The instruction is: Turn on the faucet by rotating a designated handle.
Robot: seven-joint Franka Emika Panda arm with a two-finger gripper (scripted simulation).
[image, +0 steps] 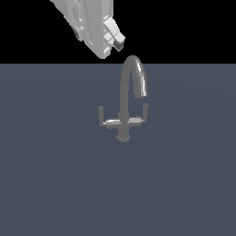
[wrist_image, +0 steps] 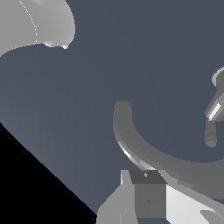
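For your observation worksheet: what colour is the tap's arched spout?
Grey, with a bright highlight; the spout shows best in the exterior view.

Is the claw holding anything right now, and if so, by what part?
Nothing is held. The claw hangs above the faucet, clear of its spout and of the handle. Whether it is open cannot be told.

1. The faucet (image: pixel 124 108) looks like smooth grey metal, a bright glossy streak running down the arched spout beside its downturned tip.
2. The handle (image: pixel 107 119), on the faucet's side opposite that tip, shows the same grey metal, with a polished glint along its short arm.
3. The gripper (image: pixel 117 41) above the faucet appears as smooth, pale grey-white plastic-like casing with darker matt fingertip pads (wrist_image: pixel 148 197).
4. The floor (image: pixel 55 184) around the faucet's base is flat, matt slate-blue, untextured.
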